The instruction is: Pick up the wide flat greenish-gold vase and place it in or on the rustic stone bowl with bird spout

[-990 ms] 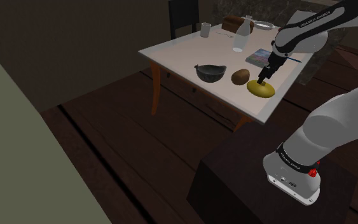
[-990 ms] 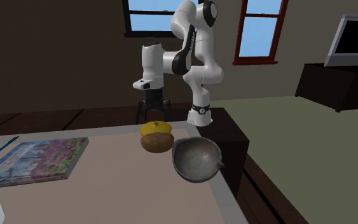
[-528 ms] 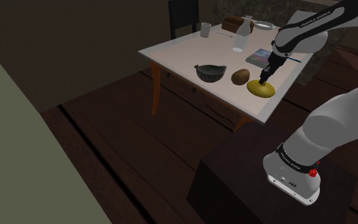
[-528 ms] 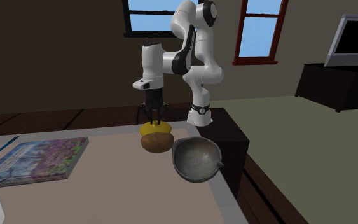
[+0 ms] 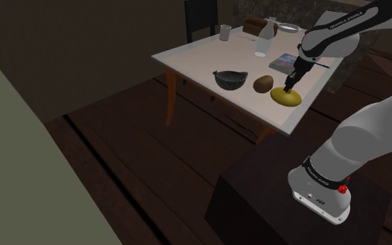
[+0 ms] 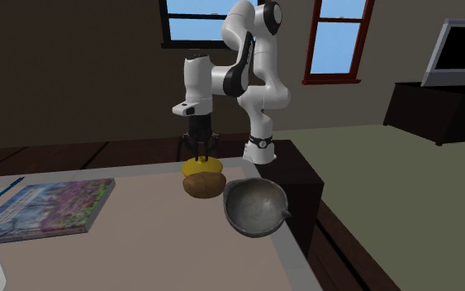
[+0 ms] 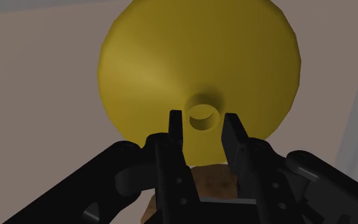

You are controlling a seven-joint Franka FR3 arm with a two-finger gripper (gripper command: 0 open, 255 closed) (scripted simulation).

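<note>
Over the yellow vase (image 7: 171, 57), end effector (image 7: 203, 121) vertical at its neck.

The flat vase (image 7: 199, 63) is plain yellow-gold and the hand (image 7: 203, 130) black. At the shoulder view's upper centre, the spouted bowl (image 5: 230, 79) is dark grey and the counter (image 5: 208, 56) pale beige.
</note>
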